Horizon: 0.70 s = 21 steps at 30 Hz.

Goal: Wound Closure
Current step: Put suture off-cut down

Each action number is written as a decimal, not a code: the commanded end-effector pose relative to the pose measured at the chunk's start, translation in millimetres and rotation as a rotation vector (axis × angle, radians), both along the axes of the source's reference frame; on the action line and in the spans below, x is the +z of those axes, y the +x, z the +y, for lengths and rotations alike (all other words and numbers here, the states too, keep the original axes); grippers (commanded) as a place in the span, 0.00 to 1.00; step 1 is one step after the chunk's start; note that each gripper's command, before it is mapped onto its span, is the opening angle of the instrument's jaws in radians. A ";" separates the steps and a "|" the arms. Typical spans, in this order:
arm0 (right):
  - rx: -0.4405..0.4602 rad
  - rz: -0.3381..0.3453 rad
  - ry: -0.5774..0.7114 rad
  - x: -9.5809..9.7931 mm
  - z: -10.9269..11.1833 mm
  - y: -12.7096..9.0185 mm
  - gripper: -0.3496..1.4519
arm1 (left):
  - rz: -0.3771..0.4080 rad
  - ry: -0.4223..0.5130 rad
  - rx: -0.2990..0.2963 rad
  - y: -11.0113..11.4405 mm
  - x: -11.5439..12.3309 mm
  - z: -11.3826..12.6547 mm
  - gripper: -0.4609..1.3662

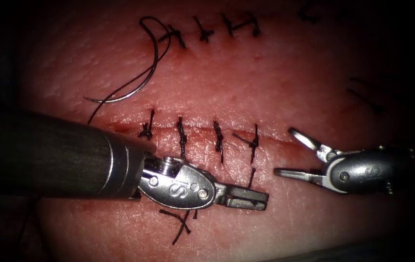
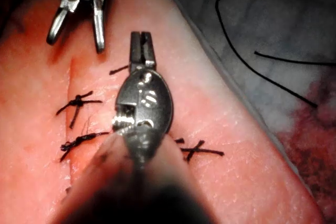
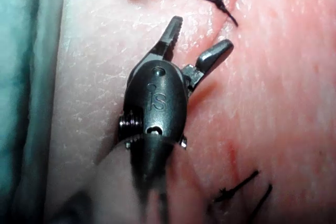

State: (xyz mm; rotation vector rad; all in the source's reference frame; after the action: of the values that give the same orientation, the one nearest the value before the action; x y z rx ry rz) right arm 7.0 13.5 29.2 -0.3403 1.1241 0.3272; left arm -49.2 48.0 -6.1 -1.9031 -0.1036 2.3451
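Note:
The tissue (image 1: 265, 87) carries a horizontal cut (image 1: 285, 141) closed by several dark knotted stitches (image 1: 218, 138). The curved needle (image 1: 139, 86) lies free on the tissue's surface above the cut's left end, not in the tissue and held by neither tool; its thread (image 1: 154, 24) loops up to a second stitch row (image 1: 202, 33). My left tool (image 1: 264, 199) lies below the cut with jaws shut on nothing, also seen from its wrist (image 2: 142, 38). My right tool (image 1: 284, 151) hovers at the cut's right end, jaws open and empty (image 3: 202, 31).
A knotted cut end of thread (image 1: 180, 225) lies below the left tool's wrist. Loose thread pieces (image 2: 247, 66) rest on the grey drape beyond the tissue's edge. A pale cloth (image 3: 26, 77) borders the tissue. The right tool (image 2: 76, 38) shows ahead of the left jaws.

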 end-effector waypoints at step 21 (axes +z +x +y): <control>0.104 -0.020 0.007 -2.7 0.0 -5.9 0.99 | -0.011 0.193 0.012 -5.6 4.9 -5.5 0.06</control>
State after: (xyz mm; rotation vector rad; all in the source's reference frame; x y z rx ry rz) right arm 1.0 13.5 26.4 -0.4009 1.0861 0.4221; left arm -54.9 42.4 -1.0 -1.8223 -0.3214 2.2387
